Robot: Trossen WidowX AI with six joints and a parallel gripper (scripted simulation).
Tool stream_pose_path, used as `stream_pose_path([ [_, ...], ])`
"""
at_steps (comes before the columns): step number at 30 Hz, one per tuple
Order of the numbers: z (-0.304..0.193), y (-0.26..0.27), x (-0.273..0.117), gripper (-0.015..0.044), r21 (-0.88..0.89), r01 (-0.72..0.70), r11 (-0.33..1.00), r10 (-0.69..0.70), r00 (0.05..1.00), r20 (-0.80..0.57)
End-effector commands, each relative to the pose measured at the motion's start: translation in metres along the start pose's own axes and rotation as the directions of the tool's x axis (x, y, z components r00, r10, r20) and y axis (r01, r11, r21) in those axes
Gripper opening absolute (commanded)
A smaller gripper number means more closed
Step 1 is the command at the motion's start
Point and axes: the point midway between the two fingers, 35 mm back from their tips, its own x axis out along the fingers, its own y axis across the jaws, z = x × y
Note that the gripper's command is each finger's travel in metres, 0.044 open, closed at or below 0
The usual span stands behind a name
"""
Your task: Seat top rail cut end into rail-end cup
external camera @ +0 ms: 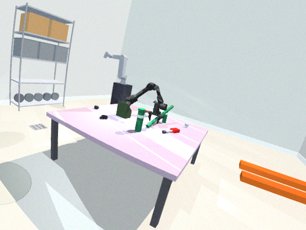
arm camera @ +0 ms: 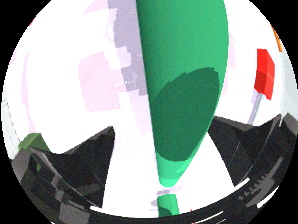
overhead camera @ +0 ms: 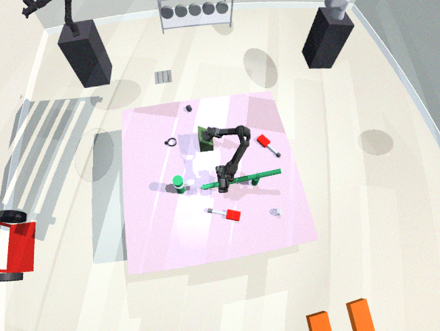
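Observation:
The green rail (overhead camera: 266, 174) (external camera: 168, 110) (arm camera: 185, 50) slopes down toward the big post, its far part over the small post (overhead camera: 255, 182) (external camera: 165, 118). Its low cut end stands short of the big green post (overhead camera: 178, 181) (external camera: 138, 126) (arm camera: 169, 205), with a gap between them. The white brace band (external camera: 140, 116) sits high on the post, below its cap. A pale shape beside the post in the top view may be the cup; its mouth is not clear. My gripper (external camera: 154, 121) (arm camera: 160, 124) is open, one finger either side of the rail near its low end. The loop cap's detail is too small to tell.
On the pink table (overhead camera: 155, 240) (external camera: 97, 133) lie two red-headed tools, one (overhead camera: 233, 215) (external camera: 175, 130) in front of the rail and one (overhead camera: 263, 140) behind it. A black ring (overhead camera: 172, 142), a small black piece (overhead camera: 189, 108) and a small pale fitting (overhead camera: 275, 212) (external camera: 186, 125) lie farther off.

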Motion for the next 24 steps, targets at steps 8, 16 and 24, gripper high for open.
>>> stream_pose_path([
  [8,-0.0005,0.0013,0.0028,0.0217,0.010,-0.002,1.000,0.002,1.000,0.005],
  [16,-0.0005,0.0013,0.0028,0.0163,0.010,-0.002,1.000,0.002,1.000,0.005],
  [24,-0.0006,0.0010,0.0014,0.0071,0.010,-0.002,1.000,0.002,1.000,0.005],
])
